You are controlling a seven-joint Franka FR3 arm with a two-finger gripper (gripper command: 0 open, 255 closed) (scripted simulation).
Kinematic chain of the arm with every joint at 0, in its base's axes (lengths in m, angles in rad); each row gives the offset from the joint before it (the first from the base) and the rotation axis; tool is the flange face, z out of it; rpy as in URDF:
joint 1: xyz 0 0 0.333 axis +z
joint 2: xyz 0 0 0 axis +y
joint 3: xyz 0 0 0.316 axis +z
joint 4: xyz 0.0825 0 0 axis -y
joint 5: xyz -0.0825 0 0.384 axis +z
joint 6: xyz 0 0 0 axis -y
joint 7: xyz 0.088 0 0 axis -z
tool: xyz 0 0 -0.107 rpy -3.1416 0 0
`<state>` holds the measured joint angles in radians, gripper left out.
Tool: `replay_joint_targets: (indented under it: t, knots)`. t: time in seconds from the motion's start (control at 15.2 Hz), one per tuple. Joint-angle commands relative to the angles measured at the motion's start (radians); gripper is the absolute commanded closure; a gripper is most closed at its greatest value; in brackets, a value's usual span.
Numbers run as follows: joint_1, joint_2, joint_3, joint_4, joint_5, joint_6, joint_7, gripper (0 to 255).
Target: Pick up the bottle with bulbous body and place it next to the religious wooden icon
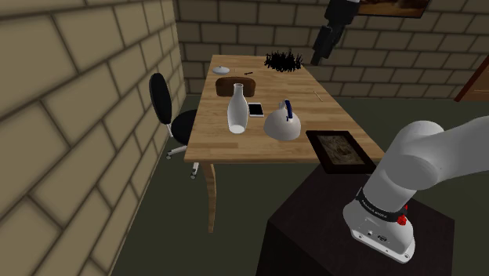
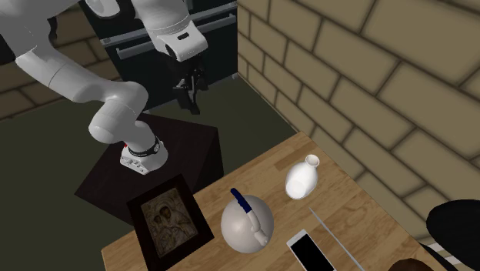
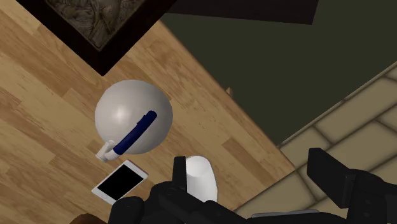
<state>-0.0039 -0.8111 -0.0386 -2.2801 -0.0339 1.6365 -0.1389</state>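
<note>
My hand (image 3: 251, 170) hangs high over the table (image 3: 38, 127), fingers spread apart and empty. Well below, the white bottle (image 3: 201, 177) stands upright, showing beside one finger. Beyond it sits a round kettle (image 3: 130, 118), I think, then the framed icon (image 3: 95, 19), lying flat.

A wooden bench (image 1: 235, 147) stands by tan brick walls (image 1: 70, 102), with a black swivel chair (image 1: 166, 108) at its side toward the shoulder view's left. On it a round grey kettle (image 1: 282, 124) with a blue handle sits upright, and near it a white-edged phone (image 1: 255, 110) lies flat with its black screen up, a thin pale rod (image 2: 335, 233) lying alongside the phone. Toward the far end are a dark brown block (image 1: 237, 85), a small pale dish (image 1: 222, 70) beyond it and a black spiky clump (image 1: 284, 60), each apart from the others.
</note>
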Motion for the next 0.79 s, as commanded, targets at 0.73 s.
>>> replay_joint_targets:
  t: [0.73]
  knots:
    - [0.010, 0.383, -0.007, 0.105, 0.020, 0.255, 0.020, 0]
